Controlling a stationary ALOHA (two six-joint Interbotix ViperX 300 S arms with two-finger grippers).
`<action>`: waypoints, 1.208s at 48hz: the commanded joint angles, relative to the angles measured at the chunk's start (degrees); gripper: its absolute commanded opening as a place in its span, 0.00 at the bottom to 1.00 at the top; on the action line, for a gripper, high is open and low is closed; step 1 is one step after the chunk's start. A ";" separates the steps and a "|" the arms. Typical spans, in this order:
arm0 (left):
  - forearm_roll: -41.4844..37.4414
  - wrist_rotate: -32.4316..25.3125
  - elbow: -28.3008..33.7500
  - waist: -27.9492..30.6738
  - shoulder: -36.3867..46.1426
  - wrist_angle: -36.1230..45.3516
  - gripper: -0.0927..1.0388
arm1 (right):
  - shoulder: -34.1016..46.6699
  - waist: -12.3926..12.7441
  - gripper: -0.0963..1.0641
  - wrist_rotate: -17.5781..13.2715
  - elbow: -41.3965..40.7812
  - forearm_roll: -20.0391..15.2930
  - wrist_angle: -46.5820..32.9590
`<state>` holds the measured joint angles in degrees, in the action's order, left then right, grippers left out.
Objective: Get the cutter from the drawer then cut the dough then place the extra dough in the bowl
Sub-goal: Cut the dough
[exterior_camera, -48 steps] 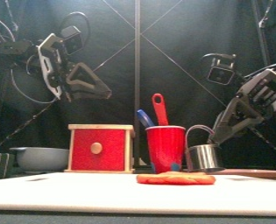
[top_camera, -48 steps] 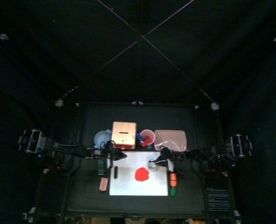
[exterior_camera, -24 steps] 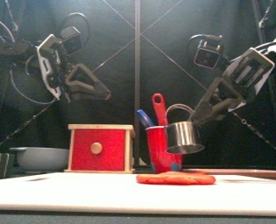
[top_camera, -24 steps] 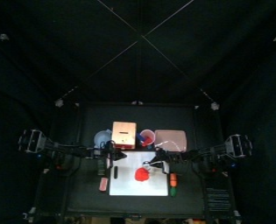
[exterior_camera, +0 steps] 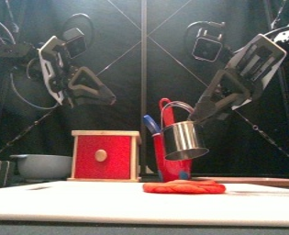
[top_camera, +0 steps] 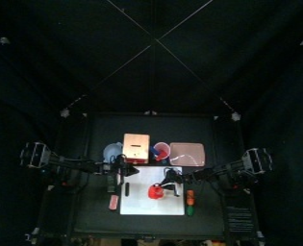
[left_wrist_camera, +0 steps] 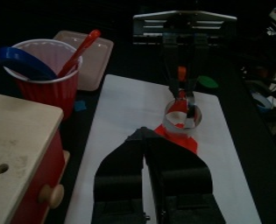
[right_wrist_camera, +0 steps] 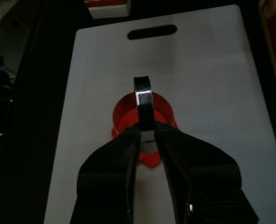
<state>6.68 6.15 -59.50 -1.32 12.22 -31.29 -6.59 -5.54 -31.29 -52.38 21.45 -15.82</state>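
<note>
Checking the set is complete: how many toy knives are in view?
2. Both stand in the red cup: a red knife, the taller, and a blue knife beside it. The cutter hangs before the cup in the front view, so part is hidden.

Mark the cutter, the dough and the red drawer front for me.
cutter (exterior_camera: 183, 140): front view, on its metal wall.
dough (exterior_camera: 183, 187): front view, middle of the red disc.
drawer front (exterior_camera: 117, 162): front view, on its red face.
</note>
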 commanded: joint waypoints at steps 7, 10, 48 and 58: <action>-0.09 0.00 0.53 -0.09 0.35 -0.53 0.39 | 0.88 -0.18 0.61 -0.09 2.55 -0.18 -0.18; -0.09 0.00 0.44 -0.09 0.26 -0.53 0.39 | 1.23 -0.18 0.61 -0.09 2.72 -0.18 -0.18; -0.09 0.09 0.00 -0.70 0.26 -0.53 0.39 | 5.36 -0.79 0.62 -0.09 4.66 -0.88 0.44; -0.09 0.09 0.00 -0.79 0.26 -0.53 0.39 | 5.45 -1.14 0.62 -0.09 4.83 -0.70 1.32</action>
<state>6.68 6.33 -60.12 -1.85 12.22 -31.29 -0.09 -6.33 -31.29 -48.60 20.74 -14.77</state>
